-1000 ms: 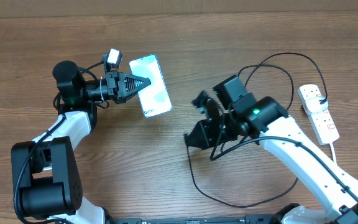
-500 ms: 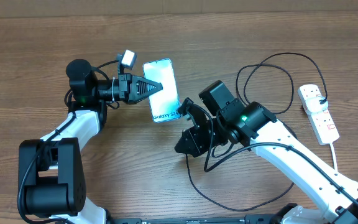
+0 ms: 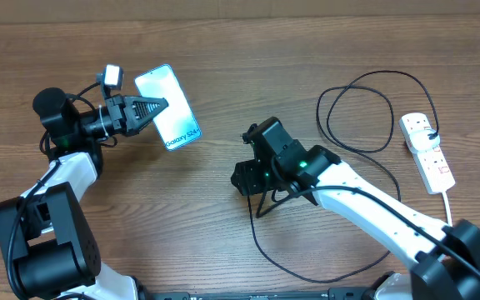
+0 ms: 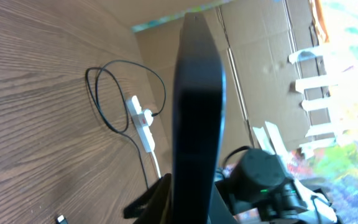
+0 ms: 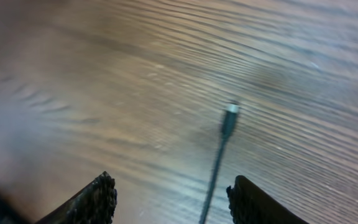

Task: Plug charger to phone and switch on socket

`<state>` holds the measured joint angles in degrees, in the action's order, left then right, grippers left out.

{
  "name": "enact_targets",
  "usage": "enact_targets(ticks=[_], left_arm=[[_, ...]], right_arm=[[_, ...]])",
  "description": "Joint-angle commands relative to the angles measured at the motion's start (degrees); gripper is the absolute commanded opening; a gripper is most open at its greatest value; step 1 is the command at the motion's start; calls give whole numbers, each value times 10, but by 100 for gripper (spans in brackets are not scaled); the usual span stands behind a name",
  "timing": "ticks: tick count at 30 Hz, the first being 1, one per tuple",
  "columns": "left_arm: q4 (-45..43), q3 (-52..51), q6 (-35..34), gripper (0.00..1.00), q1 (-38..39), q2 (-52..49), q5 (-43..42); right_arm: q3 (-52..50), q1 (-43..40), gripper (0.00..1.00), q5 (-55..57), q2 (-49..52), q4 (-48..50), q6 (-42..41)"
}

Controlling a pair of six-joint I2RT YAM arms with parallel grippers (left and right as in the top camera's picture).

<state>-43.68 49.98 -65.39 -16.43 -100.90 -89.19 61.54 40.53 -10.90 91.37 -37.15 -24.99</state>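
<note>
Right claw open, fingers spread. The charger tip lies loose on the table just ahead of them, blurred. Left claw clamped on the phone, held tilted; from the left wrist I get only its dark edge. Socket at far right, switch positions too small to read.

Cyan-screened phone, black charger, white socket with red switches, brown wood-grained table.

surface: wood-grain table | behind: brown cardboard boxes, taped
</note>
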Motion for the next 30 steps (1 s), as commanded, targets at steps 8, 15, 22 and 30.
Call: enact_targets(ticks=[8, 15, 22, 30], left_arm=[[4, 16, 19, 4, 0, 9, -14], [12, 16, 19, 4, -1, 9, -14], [33, 16, 24, 4, -1, 9, -14], [33, 16, 24, 4, 0, 9, -13]], right_arm=[[-7, 19, 61, 45, 13, 19, -100], [-7, 38, 65, 88, 14, 25, -113], [-8, 39, 65, 103, 14, 3, -112], [-12, 42, 64, 132, 47, 5, -113]])
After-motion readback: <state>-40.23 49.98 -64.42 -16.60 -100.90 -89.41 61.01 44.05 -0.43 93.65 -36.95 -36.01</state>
